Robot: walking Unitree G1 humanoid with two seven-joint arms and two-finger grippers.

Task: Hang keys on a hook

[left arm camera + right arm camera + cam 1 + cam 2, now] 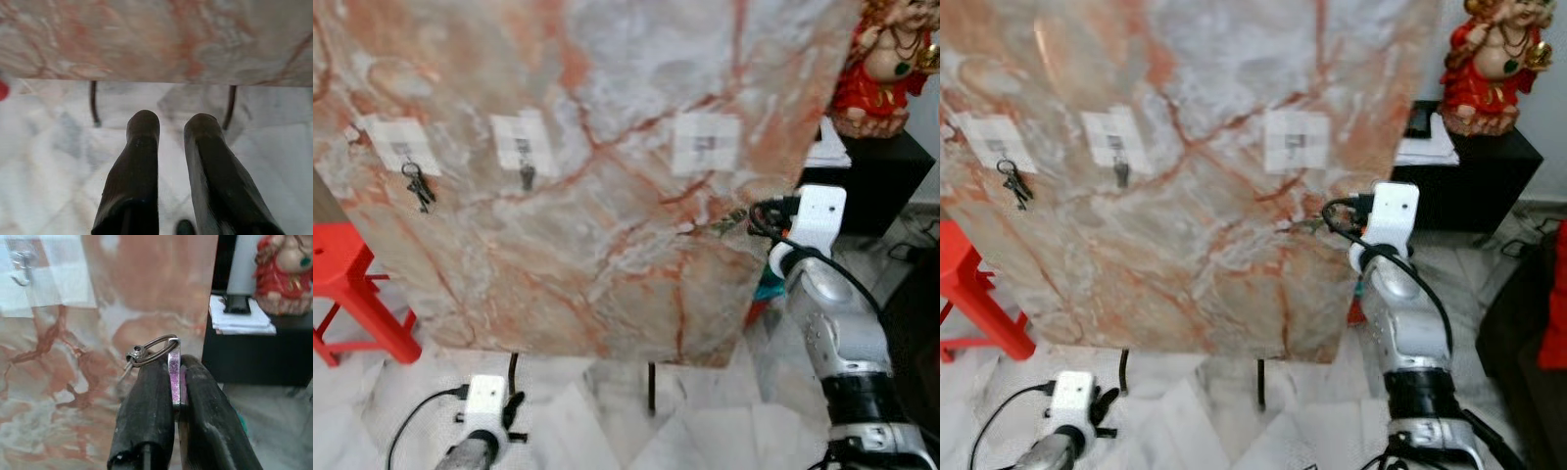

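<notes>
An upright marble slab (607,255) carries three stick-on hooks. A dark bunch of keys (418,186) hangs from the left hook. A dark key hangs from the middle hook (525,166), and the right hook (705,147) is bare. My right gripper (744,219) is raised at the slab's right edge, below and right of the right hook. It is shut on a silver key (173,382) with a wire ring (151,350) sticking out past the fingertips. That hook (19,269) lies ahead and off to one side in the right wrist view. My left gripper (172,125) hangs low over the floor, fingers slightly apart and holding nothing.
A red stool (352,284) stands left of the slab. To the right, a black cabinet (876,181) holds papers (827,147) and a red figurine (881,69). Thin metal legs (651,387) prop the slab on the white marble floor (587,421).
</notes>
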